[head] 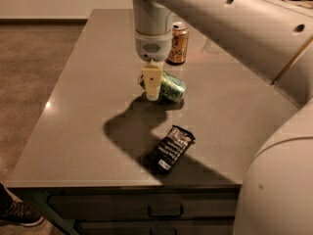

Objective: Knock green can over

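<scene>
One green can (172, 86) lies on its side on the grey table (83, 106), near the middle of the top, its length running left to right and slightly toward the front edge. Right at its left end the gripper (152, 94) points straight down from the white arm (152, 28), its cream tip covering that end of the can; whether they touch cannot be told, nor whether the claw is wide or narrow from this angle. Behind the green can, farther back on the table, an orange can (177, 43) stands upright. Nearer the front edge a black packet (169, 148) lies flat and slanted, within the arm's dark shadow (127, 129). Below the table's left corner a dark shoe (18, 212) shows on the floor.
</scene>
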Available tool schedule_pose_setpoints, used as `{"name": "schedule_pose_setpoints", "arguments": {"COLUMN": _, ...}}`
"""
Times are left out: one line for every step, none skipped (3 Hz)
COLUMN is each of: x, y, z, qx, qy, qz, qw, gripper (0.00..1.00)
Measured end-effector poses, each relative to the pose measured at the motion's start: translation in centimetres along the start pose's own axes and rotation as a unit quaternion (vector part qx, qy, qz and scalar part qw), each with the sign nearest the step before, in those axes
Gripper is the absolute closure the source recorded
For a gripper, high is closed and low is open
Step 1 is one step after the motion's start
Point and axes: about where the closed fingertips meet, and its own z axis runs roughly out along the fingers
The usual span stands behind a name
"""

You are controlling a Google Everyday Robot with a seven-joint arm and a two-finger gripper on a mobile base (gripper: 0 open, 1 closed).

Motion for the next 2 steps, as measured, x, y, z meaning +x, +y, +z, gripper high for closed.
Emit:
{"name": "schedule_pose_setpoints", "arguments": {"x": -0.34, "y": 0.47, "z": 1.11, "qx": -0.012, "qy": 0.001, "qz": -0.005, "qw": 0.9999, "gripper": 0.0}}
{"name": "schedule_pose_setpoints", "arguments": {"x": -0.32, "y": 1.11, "z": 2.07, "qx": -0.034, "qy": -0.017, "qz": 0.005, "qw": 0.9992, "gripper": 0.0}}
